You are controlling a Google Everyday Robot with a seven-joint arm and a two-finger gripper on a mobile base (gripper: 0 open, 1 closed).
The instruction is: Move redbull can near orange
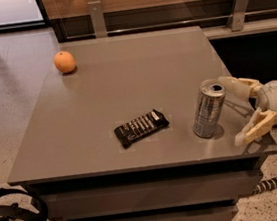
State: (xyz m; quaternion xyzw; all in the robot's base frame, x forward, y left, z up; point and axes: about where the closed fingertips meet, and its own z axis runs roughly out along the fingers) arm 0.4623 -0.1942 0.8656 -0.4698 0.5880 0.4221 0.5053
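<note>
So far little is done: the can (pixel 209 109) stands near the table's (pixel 125 84) right front edge, well apart from the orange (pixel 65 61) at the far left. The hand (pixel 231 111) sits just beside it, fingers apart, gripping nothing.

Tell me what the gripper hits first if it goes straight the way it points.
Probably the redbull can: the gripper, open at the right edge of the table, points left at it, though depth is unclear.

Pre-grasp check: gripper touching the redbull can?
Cannot tell. Camera view: open gripper sits right of the redbull can; upper finger meets the rim in outline, neither gap nor contact plain.
</note>
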